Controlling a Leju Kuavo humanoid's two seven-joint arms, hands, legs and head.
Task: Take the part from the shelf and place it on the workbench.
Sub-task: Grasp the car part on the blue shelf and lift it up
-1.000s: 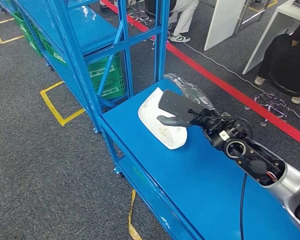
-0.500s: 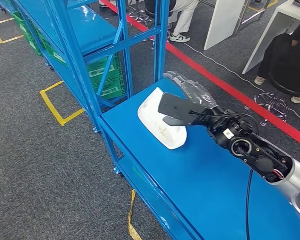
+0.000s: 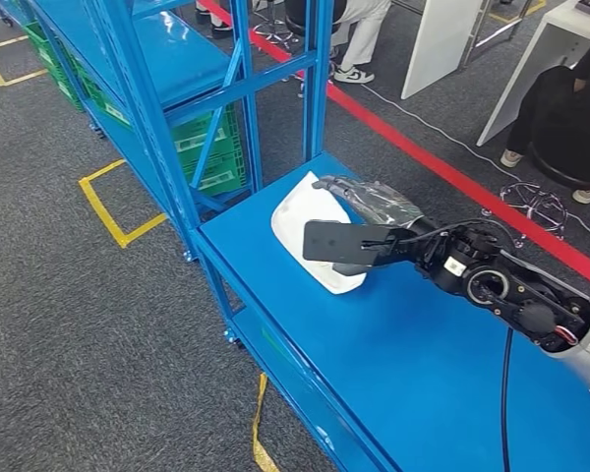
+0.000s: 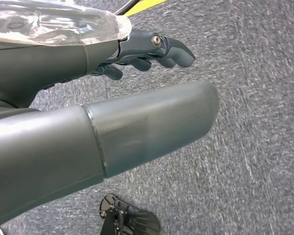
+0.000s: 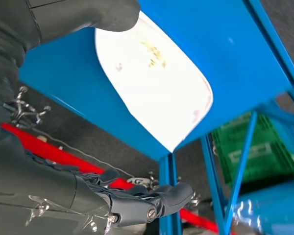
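Note:
The white, flat, rounded part (image 3: pixel 305 224) lies on the blue shelf (image 3: pixel 396 364) near its far left corner. My right hand (image 3: pixel 344 241) hovers over the part's near right side, with thumb and fingers spread apart and nothing in them. In the right wrist view the part (image 5: pixel 157 78) rests flat on the shelf (image 5: pixel 241 54). It sits between the right hand's (image 5: pixel 31 181) thumb (image 5: pixel 83 17) and its fingers (image 5: pixel 149 203), and touches neither. My left hand (image 4: pixel 64 73) hangs above grey carpet, its fingers loosely extended, holding nothing.
The blue shelf rack (image 3: pixel 240 88) stands just beyond the far end of the shelf with the part, with green crates (image 3: pixel 217 152) on its lower level. Red (image 3: pixel 455 177) and yellow (image 3: pixel 110 211) tape lines mark the carpet. People sit at the white tables (image 3: pixel 544 59) at the back right.
My right hand has tipped flatter and sunk slightly over the part, while the wrist has swung to the right. The white part has stayed where it lay.

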